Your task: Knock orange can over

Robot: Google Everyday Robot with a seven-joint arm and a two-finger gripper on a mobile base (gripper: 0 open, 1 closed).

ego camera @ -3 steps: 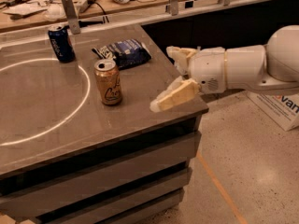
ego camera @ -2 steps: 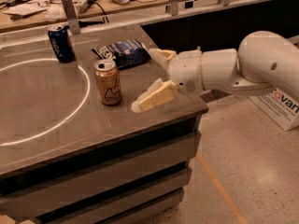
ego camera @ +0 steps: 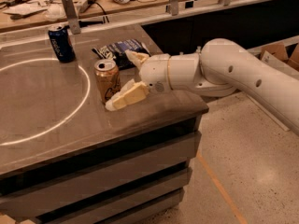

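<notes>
The orange can stands upright on the grey counter, towards its right end and just outside the right edge of a white painted ring. The white arm reaches in from the right, low over the counter. Its pincer sits right of the can, spread wide. The near finger slants down to the can's base at its near right side. Whether it touches cannot be told. The far finger points past the can's far right side. A dark blue can stands upright far left. A dark snack bag lies flat beyond the orange can.
</notes>
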